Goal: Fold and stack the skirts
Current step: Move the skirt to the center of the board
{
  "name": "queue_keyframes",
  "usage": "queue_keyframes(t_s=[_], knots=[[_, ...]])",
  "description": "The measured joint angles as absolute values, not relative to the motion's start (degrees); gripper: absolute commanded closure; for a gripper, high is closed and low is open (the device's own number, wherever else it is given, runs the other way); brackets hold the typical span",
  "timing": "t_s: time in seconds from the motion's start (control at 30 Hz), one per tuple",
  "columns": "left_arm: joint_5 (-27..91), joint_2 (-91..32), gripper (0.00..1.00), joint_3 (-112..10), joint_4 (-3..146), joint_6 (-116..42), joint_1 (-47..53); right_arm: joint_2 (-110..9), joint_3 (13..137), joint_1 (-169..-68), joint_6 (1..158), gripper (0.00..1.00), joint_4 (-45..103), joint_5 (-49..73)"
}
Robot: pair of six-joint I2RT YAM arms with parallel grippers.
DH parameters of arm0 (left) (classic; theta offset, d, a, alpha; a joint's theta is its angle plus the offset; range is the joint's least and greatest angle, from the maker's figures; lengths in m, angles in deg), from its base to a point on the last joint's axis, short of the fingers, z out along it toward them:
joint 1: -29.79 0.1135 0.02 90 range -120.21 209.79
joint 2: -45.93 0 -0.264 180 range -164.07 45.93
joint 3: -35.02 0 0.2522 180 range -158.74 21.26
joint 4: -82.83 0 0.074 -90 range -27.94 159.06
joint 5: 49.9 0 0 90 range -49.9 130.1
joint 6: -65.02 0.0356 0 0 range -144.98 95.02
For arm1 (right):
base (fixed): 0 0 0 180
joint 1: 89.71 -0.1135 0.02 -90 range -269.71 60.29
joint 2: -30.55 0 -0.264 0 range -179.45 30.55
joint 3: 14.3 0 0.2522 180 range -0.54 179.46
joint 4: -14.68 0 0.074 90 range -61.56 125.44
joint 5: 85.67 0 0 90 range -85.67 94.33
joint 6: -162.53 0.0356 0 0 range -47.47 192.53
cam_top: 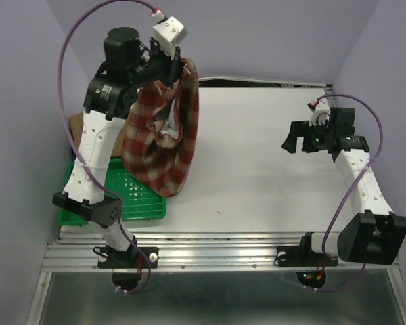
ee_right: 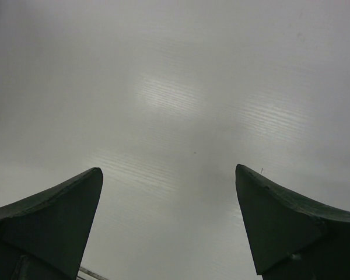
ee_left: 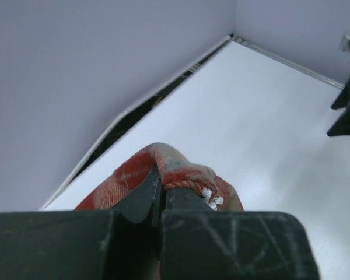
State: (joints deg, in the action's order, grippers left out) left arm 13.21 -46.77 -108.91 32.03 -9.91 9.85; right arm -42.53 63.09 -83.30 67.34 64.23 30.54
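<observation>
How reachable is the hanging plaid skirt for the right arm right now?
Probably reachable. The right end effector is open and empty, with only bare table between it and the plaid skirt hanging from the shut left end effector. Nothing blocks the path; actual reach is unconfirmed.

Skirt [cam_top: 164, 139] over tray [cam_top: 141, 205] (table [cam_top: 257, 176] left)

- The red-and-cream plaid skirt [cam_top: 159, 145] hung in the air at the left, bunched into a loose, sagging loop.
- Its top edge was pinched high just left of the middle by the left gripper [ee_left: 162, 189].
- Its lower end dangled over the right part of the green tray [cam_top: 139, 203].
</observation>
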Motion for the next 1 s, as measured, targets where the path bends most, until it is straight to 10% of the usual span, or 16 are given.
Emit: queue_keyframes(t_s=[0.37, 0.5, 0.57, 1.0], knots=[[7.2, -53.9, 0.89, -79.1, 37.4, -4.4, -9.1, -38.4, 66.4, -83.3, 48.6, 0.01, 67.9, 34.1], [4.1, -63.9, 0.56, -79.1, 38.2, -2.9, -14.7, -34.2, 61.7, -83.3, 41.2, 0.06, 69.7, 35.7], [2.5, -69.1, 0.24, -83.1, 37.6, -3.5, -15.8, -32.2, 58.9, -83.3, 37.4, 0.08, 71.0, 37.4], [-1.2, -61.4, 0.27, -84.5, 32.7, -2.2, -0.8, -34.0, 45.8, -83.5, 19.6, 0.18, 69.7, 43.8]])
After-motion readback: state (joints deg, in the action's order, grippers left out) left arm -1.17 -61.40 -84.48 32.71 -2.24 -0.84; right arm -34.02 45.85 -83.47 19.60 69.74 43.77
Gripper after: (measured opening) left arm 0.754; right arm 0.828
